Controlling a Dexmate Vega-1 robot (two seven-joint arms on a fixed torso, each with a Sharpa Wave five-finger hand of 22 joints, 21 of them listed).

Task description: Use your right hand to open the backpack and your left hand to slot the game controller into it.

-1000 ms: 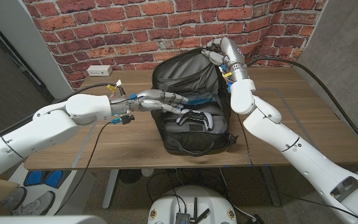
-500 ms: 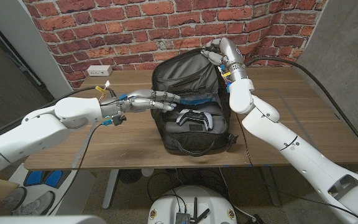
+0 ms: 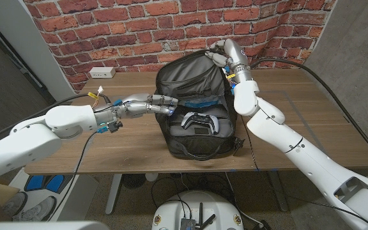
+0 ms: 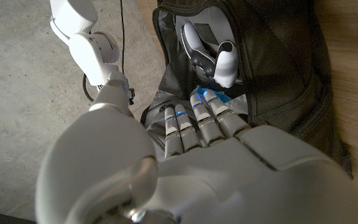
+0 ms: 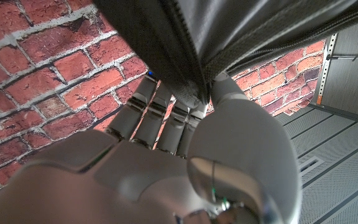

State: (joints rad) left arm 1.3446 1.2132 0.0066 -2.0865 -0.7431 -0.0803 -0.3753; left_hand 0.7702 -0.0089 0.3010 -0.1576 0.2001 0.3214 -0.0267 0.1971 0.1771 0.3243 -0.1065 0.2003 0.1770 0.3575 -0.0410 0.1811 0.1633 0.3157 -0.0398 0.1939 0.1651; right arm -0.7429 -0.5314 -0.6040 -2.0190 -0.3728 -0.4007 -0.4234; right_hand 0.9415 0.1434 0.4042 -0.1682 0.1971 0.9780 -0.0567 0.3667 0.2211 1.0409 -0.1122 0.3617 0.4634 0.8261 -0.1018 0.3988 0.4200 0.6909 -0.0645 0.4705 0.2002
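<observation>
Now the white-and-black game controller point(image 3: 200, 122) lies inside the open black fabric backpack point(image 3: 197, 96) at the middle of the wooden table point(image 3: 312, 121).
Right hand point(image 3: 220, 53) grips the raised flap's rim toward the table's far edge; left hand point(image 3: 155, 103), fingers straight and empty, reaches to the bag's left wall.

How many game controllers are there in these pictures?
1. A single game controller lies inside the open backpack, near its front edge; more could be hidden deeper in the bag.
</observation>
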